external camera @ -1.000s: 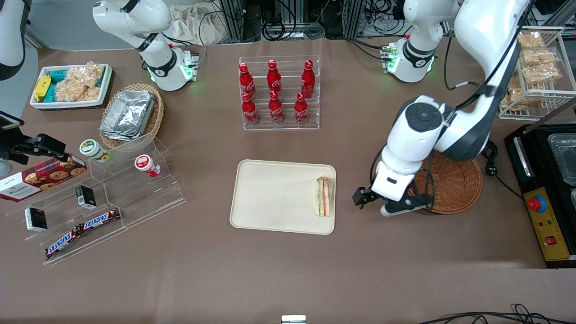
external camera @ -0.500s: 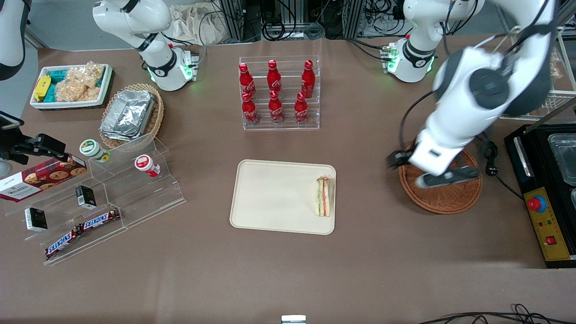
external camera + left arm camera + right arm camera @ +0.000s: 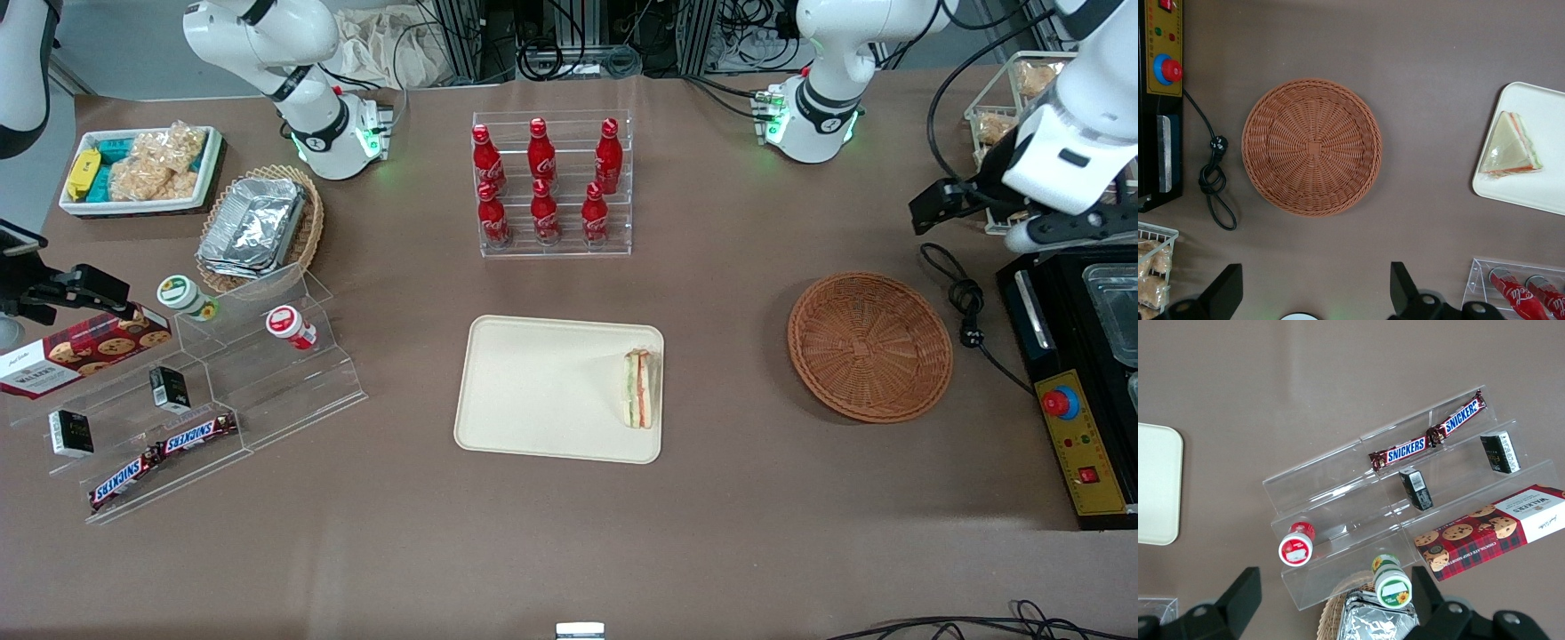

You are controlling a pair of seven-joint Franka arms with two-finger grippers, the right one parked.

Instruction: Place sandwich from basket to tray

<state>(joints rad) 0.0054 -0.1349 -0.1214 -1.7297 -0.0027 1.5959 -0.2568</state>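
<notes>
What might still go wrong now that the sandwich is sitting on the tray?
Not much, but two things stand out. The sandwich rests right against the tray's rim, on the side nearest the basket, so a bump could tip it onto the table. The gripper, open and empty, hangs high toward the working arm's end of the table, close to the wire rack of snack bags and a black machine; a careless swing could catch either.
</notes>
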